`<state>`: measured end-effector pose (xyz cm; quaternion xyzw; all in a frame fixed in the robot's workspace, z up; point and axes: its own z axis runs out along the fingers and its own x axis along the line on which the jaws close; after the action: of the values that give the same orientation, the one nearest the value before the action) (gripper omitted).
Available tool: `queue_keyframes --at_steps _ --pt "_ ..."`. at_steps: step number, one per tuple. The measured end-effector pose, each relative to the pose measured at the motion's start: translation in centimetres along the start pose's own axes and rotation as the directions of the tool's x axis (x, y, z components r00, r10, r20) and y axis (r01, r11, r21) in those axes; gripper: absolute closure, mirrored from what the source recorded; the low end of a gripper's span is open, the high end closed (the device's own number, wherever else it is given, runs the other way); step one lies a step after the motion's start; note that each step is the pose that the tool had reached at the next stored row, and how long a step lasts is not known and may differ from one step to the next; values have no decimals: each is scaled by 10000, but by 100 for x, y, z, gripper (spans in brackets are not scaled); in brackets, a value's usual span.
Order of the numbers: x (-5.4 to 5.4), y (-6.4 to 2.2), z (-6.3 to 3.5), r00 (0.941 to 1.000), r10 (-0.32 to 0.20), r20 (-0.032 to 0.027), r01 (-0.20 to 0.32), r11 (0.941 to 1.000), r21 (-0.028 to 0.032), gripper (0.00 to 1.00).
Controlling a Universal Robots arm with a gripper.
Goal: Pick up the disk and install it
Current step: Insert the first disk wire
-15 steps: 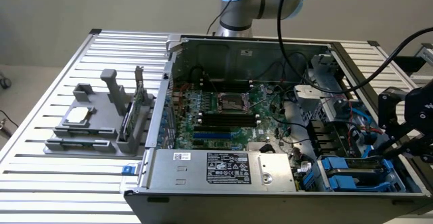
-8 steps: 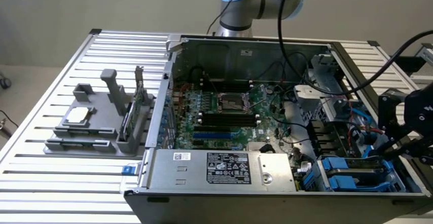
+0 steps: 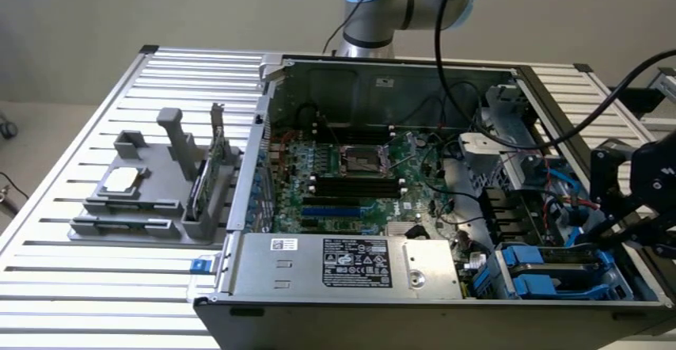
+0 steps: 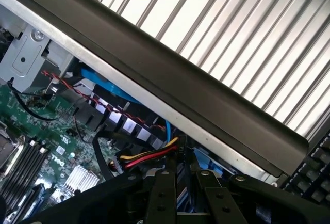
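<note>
The hand (image 3: pixel 610 235) is hovering at the exterior view's right, over the front corner of the open computer case (image 3: pixel 423 306), just above the drive bay. The hand is most likely clamped on something. The disk (image 3: pixel 555 271) is sitting low in that bay, blue carrier frame showing round it, directly under the hand; contact between them is unclear. In the wrist view the hand (image 4: pixel 184 177) is pointing down into the case beside the dark case wall (image 4: pixel 206 95), with a red and yellow cable bundle (image 4: pixel 149 156) and a blue cable (image 4: pixel 105 85) running just beyond it. The motherboard (image 3: pixel 349 176) is lying in the middle of the case, and the silver power supply (image 3: pixel 354 261) is lying along its front edge. A grey fixture (image 3: pixel 148 188) is standing on the slatted desk (image 3: pixel 63 287) at the exterior view's left, well apart from the hand. A keyboard edge (image 4: pixel 317 167) is showing outside the case.
</note>
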<state>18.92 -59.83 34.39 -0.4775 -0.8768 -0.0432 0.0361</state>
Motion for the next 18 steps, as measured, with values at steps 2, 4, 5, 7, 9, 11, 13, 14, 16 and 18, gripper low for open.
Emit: queue_keyframes --at_steps 2,4,5,7,9,11,13,14,16,18 --pt "-4 1 8 10000 31 -35 -31 10000 -19 78" --pt "-10 1 13 10000 56 -70 -56 10000 -35 78" --pt "-12 1 16 9999 66 -92 -67 10000 -43 78" --pt "-16 1 17 9999 83 -142 -84 9999 -62 78" --pt "-18 0 18 9997 92 -208 -94 9999 -90 78" --pt "-21 0 17 9996 97 -271 -101 9999 -113 78" --pt "-23 1 17 9995 105 -304 -109 9999 -119 78" --pt "-22 2 17 9995 110 -309 -114 9999 -119 78" --pt "-23 1 14 9994 116 -312 -120 9999 -114 78" --pt "-22 2 0 9994 119 -317 -122 9999 -109 78"
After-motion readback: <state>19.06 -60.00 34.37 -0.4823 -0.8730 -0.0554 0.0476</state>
